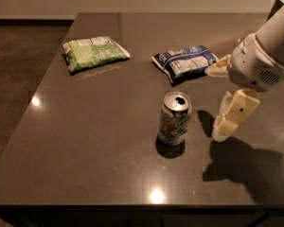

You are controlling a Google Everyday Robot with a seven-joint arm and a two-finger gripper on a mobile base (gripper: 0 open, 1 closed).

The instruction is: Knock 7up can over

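The 7up can (174,118) stands upright on the dark table (85,141), near the front middle. It is silver-white with green and reddish marks, and its pull-tab top is opened. My gripper (218,101) is just right of the can, at about its height, and a small gap separates them. The gripper is open and empty. One cream finger (235,112) points down toward the table, and the other (217,68) points left, near the blue bag.
A green snack bag (93,52) lies at the back left. A dark blue snack bag (185,63) lies behind the can, close to my gripper. The table's left edge (42,93) and front edge (132,206) drop to the brown floor.
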